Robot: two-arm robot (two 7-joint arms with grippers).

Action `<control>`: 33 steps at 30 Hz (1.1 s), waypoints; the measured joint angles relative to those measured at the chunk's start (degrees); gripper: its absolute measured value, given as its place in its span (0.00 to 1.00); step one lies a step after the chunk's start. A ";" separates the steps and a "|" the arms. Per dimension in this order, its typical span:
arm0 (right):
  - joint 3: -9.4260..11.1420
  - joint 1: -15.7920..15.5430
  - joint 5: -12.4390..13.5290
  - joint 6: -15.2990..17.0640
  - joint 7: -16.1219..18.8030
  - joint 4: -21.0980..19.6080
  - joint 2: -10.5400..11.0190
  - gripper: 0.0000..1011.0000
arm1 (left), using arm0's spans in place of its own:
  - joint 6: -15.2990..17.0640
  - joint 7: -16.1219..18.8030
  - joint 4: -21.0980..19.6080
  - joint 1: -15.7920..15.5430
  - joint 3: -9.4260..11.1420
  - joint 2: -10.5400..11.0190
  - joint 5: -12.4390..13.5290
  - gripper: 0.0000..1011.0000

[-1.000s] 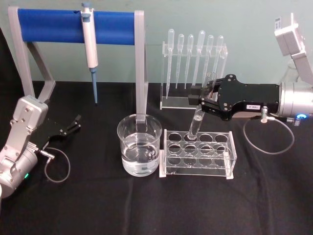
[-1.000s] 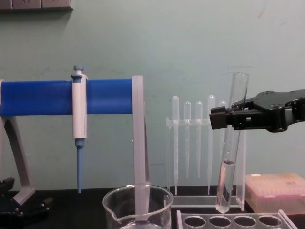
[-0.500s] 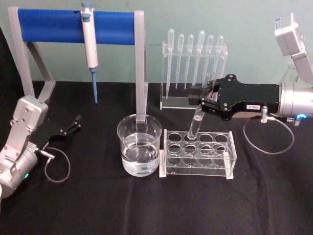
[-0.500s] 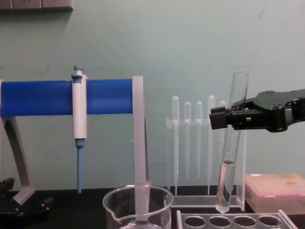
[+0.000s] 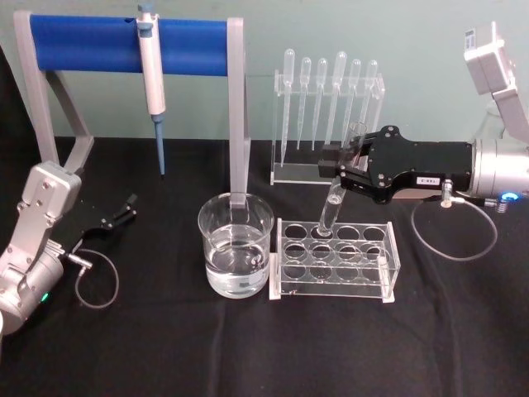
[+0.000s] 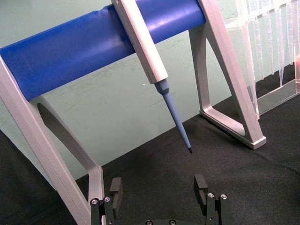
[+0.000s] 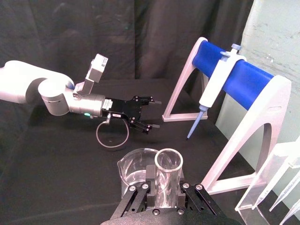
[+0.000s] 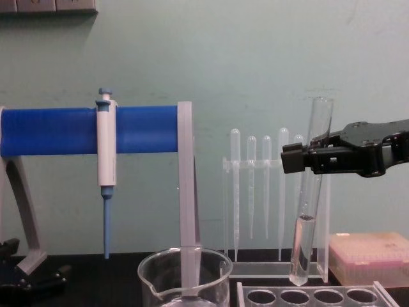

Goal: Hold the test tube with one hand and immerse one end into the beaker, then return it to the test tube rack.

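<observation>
Glass tube (image 5: 330, 213) stands tilted over the rack (image 5: 388, 266) in the head view, with its round end at a hole in the rack's back row. The right gripper (image 5: 337, 169) is closed on the tube's upper part, above the rack's back edge. A small white label (image 5: 427, 179) sits on this gripper, but its writing is too small to read. The beaker (image 5: 235, 248), with clear liquid (image 5: 235, 266) inside, stands just beside the rack's left end. The left gripper (image 5: 124, 208) is well apart from the rack, to its left.

In the left wrist view, the left gripper (image 6: 159, 187) has its fingers (image 6: 116, 187) wide apart with nothing between them.

In the right wrist view, the right gripper (image 7: 166, 188) clamps the tube (image 7: 168, 171) just below its rim, and the beaker (image 7: 133, 169) shows just beyond the tube.

In the chest view, the tube (image 8: 303, 246) has some clear liquid in its lower part. Its round end is just at the rack's (image 8: 307, 297) top plate, and I cannot tell if it is inside a hole. The right gripper (image 8: 300, 158) grips the tube high above the rack.
</observation>
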 joint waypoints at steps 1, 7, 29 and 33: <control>0.00 0.00 0.00 0.00 0.00 0.00 0.00 0.22 | 0.00 0.00 0.00 0.00 0.00 0.00 0.00 0.99; 0.00 0.00 0.00 0.00 0.00 0.00 0.00 0.22 | 0.00 0.00 0.00 0.00 0.00 0.00 0.00 0.99; 0.00 0.00 0.00 0.00 0.00 0.00 0.00 0.22 | 0.00 0.00 0.00 0.00 0.00 0.00 0.00 0.99; 0.00 0.00 0.00 0.00 0.00 0.00 0.00 0.22 | 0.00 0.00 0.00 0.00 0.00 0.00 0.00 0.99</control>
